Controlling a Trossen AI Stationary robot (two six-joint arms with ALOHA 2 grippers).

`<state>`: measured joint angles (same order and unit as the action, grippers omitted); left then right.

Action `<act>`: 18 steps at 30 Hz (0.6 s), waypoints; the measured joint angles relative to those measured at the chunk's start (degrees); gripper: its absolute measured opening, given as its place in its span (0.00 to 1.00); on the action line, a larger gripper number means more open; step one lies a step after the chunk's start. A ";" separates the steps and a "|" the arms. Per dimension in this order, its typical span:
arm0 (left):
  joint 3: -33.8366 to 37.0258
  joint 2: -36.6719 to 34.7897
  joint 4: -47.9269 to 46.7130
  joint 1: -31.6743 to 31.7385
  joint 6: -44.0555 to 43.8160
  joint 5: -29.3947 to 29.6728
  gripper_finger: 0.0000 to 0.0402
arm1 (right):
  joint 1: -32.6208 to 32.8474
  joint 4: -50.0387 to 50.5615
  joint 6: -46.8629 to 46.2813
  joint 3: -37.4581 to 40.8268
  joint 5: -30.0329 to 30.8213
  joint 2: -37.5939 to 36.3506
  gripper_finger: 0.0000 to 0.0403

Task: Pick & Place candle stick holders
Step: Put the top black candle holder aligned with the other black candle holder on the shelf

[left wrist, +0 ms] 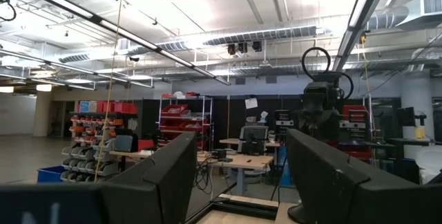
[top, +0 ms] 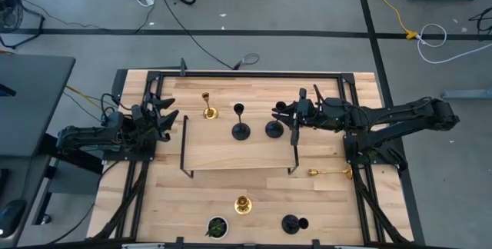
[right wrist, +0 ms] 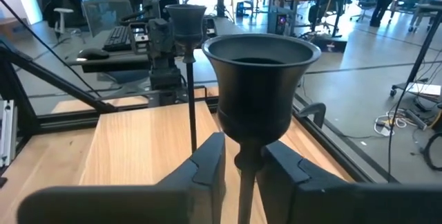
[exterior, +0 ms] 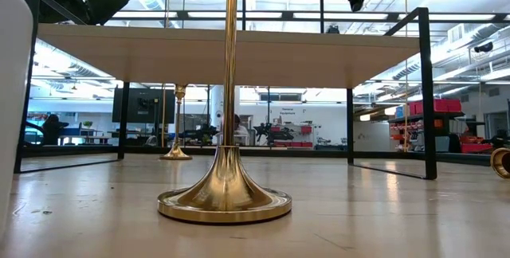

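Gold shines at the bottom middle of the high view, where one gold holder (top: pixel 243 204) stands beside a black holder (top: pixel 290 224) and a small dark round thing (top: pixel 217 227). Another gold one (top: pixel 332 172) lies flat at right. On the raised shelf (top: pixel 231 157), the right gripper (top: pixel 280 114) is part open around a black holder's stem (right wrist: pixel 244 182). The left gripper (top: pixel 171 115) waits, released.

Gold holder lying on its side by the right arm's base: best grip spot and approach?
Grip the thin stem mid-length of the tipped gold holder, coming straight down from above, jaws across the stem. It lies flat on the table, so base and cup offer no flat hold.
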<state>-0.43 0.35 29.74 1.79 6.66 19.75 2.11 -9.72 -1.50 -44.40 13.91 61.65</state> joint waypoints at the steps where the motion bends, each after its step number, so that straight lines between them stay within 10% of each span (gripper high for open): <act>1: 0.00 -0.01 0.00 0.01 0.00 0.00 0.55 | 0.00 -0.03 -0.38 0.00 0.00 0.00 0.20; 18: 0.00 0.00 0.09 0.01 0.02 0.00 0.55 | 0.00 -1.81 2.78 0.00 0.01 0.00 0.34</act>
<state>-0.43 0.35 29.82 1.80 6.68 19.75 2.11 -11.53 1.28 -44.40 13.92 61.65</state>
